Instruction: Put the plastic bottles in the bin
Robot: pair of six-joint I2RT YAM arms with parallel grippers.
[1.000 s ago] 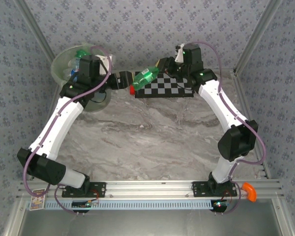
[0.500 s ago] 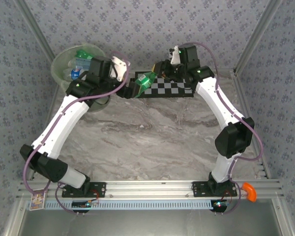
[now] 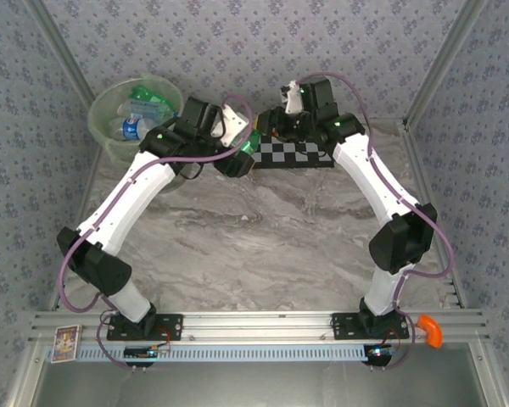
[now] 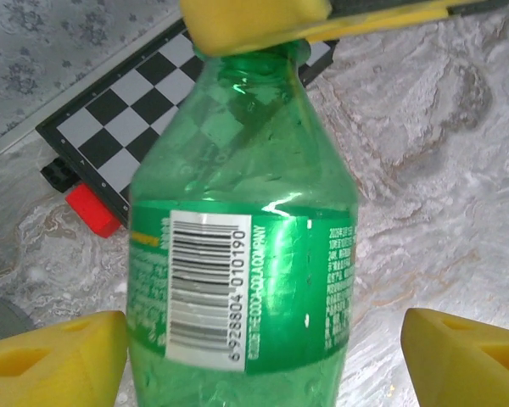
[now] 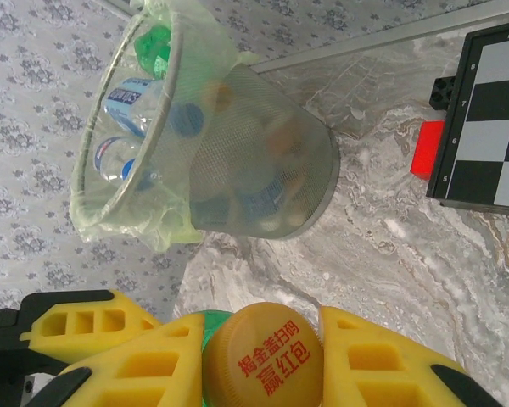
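- One green bottle (image 4: pixel 246 254) is mid-handover, held over the surface (image 3: pixel 263 237) at the far middle, by the checkerboard (image 4: pixel 110 119).
- Its cap (image 5: pixel 267 373) is clamped in the right pincer (image 5: pixel 263 352); the left pincer (image 4: pixel 254 356) sits apart around the body, with a gap on one side.
- Next, I reckon: left closes, right lets go, then swing far left to the bin (image 5: pixel 263 161).
- Left wrist view gives the label and that gap. Right wrist view gives the cap and the binned bottles (image 5: pixel 131 97).

The left arm (image 3: pixel 131 191) and right arm (image 3: pixel 377 182) are white tubes with black joints (image 3: pixel 405 242). A purple cable (image 3: pixel 63 284) runs along each. Small green lights (image 3: pixel 336 125) glow on them. The left gripper (image 4: pixel 259 356) and right gripper (image 5: pixel 263 360) have fat yellow fingers (image 5: pixel 382 356).
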